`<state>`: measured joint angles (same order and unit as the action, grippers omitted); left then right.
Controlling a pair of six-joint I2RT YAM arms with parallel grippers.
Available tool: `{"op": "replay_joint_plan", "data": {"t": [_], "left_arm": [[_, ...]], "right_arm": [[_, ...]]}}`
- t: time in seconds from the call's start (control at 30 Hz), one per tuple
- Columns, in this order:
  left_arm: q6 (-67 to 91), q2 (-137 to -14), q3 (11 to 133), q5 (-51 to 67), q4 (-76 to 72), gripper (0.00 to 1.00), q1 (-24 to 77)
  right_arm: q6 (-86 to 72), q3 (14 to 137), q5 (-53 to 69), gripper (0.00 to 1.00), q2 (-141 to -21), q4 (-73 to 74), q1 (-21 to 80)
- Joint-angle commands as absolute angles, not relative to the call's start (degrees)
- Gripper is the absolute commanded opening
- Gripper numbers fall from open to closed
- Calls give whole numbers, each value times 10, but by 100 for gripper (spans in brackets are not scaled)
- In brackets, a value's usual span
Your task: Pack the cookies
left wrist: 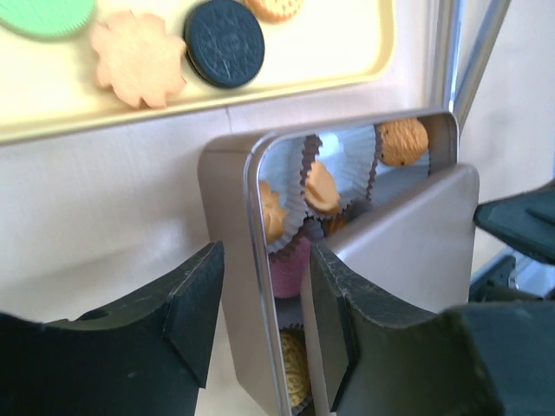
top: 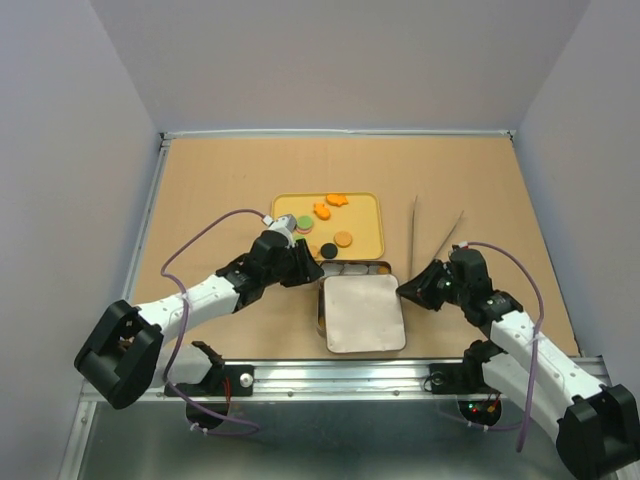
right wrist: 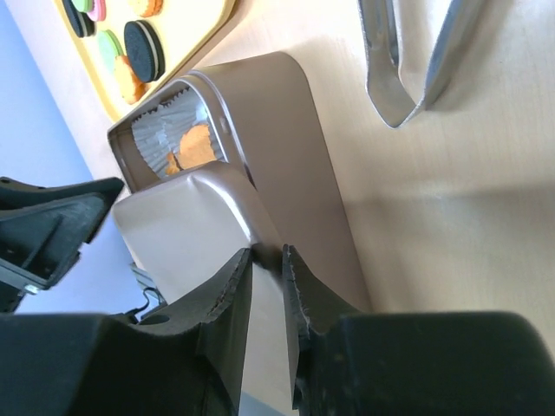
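Note:
A metal tin (top: 322, 300) lies on the table below a yellow tray (top: 372, 215), with its lid (top: 362, 312) shifted toward me, leaving its far end uncovered. Cookies in white paper cups (left wrist: 403, 140) show in that uncovered end. Loose cookies lie on the tray: orange ones (top: 338, 199), a tan disc (top: 343, 238), a black disc (top: 326, 250). My left gripper (top: 308, 268) is open, its jaws (left wrist: 264, 316) straddling the tin's left wall (left wrist: 227, 225) and the lid's edge (left wrist: 408, 234). My right gripper (top: 405, 290) is shut on the lid's right edge (right wrist: 186, 225).
Metal tongs (top: 415, 235) lie on the table right of the tray and show in the right wrist view (right wrist: 416, 61). In the left wrist view a black cookie (left wrist: 224, 42) and a flower-shaped cookie (left wrist: 139, 59) lie on the tray (left wrist: 329, 43).

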<state>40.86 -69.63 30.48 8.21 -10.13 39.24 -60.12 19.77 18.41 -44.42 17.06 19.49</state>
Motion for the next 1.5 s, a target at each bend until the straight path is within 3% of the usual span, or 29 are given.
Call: {"op": "replay_joint_plan", "data": {"t": [0.0,0.27,0.67,1.03,1.47], "left_arm": [[382,-687,366,33,-43,55,383],[359,-648,405,60,-7,55,343],[327,-570,314,221,-27,55,377],[359,-607,284,172,-33,56,430],[339,-680,339,114,-7,55,436]], "right_arm": [[-612,217,178,26,-450,131,194],[-623,216,177,24,-462,122,194],[-616,227,172,22,-494,112,194],[-617,218,166,21,-497,106,194],[-599,242,162,19,-533,92,194]]}}
